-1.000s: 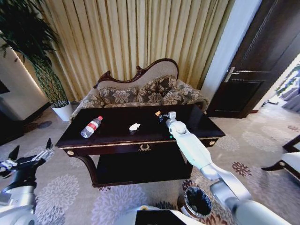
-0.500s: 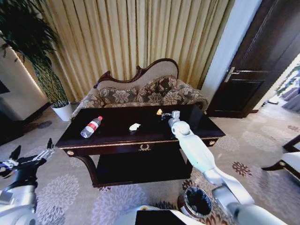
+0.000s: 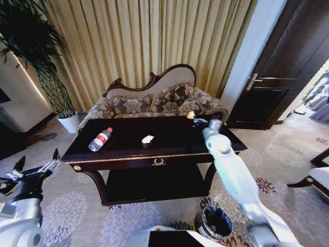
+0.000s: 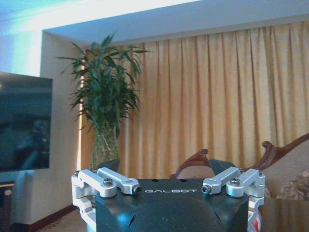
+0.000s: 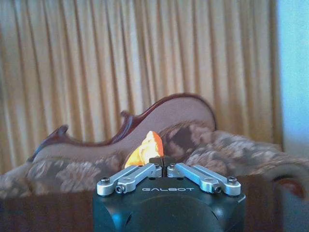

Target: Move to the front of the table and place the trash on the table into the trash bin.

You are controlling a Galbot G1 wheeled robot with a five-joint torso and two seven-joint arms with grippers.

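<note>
Orange scrap (image 5: 145,150), dark glossy table (image 3: 123,146), red-capped bottle (image 3: 100,139).

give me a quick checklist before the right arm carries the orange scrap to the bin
1. Right gripper shut on the small orange scrap: ok.
2. Scrap lifted above the long dark glossy wooden table: ok.
3. Small round dark-brown trash bin open, on the floor near the right arm's base: ok.
4. Left gripper open, parked off the table's left end: ok.
5. Clear plastic bottle with red cap and crumpled white paper wad remain on the table: ok.
</note>
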